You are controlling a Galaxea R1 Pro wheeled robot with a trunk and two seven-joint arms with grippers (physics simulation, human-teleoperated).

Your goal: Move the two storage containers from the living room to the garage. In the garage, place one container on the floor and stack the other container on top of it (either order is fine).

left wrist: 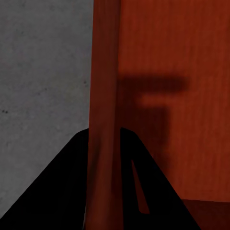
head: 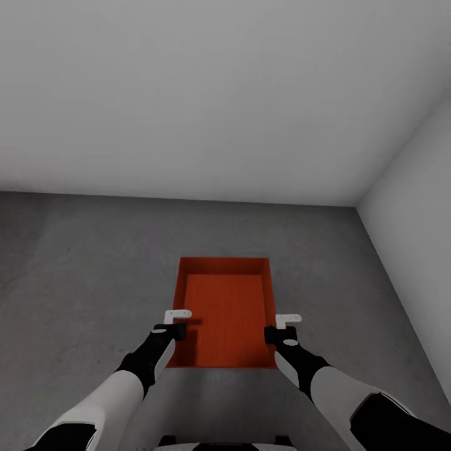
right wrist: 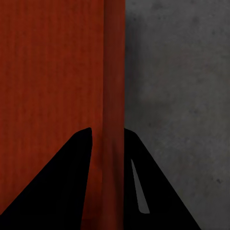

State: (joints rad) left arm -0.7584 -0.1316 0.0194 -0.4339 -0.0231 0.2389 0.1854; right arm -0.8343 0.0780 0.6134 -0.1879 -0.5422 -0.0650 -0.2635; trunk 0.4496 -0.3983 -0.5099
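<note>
You've got one orange-red container (head: pixel 227 310) held up in front of you above the grey concrete floor (head: pixel 81 263), open side up, long axis running away from you toward the white back wall (head: pixel 207 94). The right-hand white wall (head: pixel 413 188) is off to the side, and the tub sits nearer that corner than the open floor on your left. From the head view it looks flat and square to you, with its near end just ahead of your base.

Both arms are on it. Your left gripper (head: pixel 178 321) is at the tub's left wall, toward the near end, and your right gripper (head: pixel 283 324) is at the right wall at about the same spot, so the two are across from each other.

In the left wrist view the thin wall (left wrist: pixel 103 96) runs straight up between the two dark fingers (left wrist: pixel 57 191), one finger outside over the concrete and one inside over the tub's bottom. The wall fills the gap between them, so that gripper is pinching the wall. The gripper's shadow falls on the inside bottom (left wrist: pixel 182 57).

Same deal in the right wrist view: the wall (right wrist: pixel 114 72) goes between the fingers (right wrist: pixel 52 187), tub bottom on one side, floor (right wrist: pixel 182 96) on the other, and the fingers are clamped onto it.

The tub is lifted, not resting on the floor.
</note>
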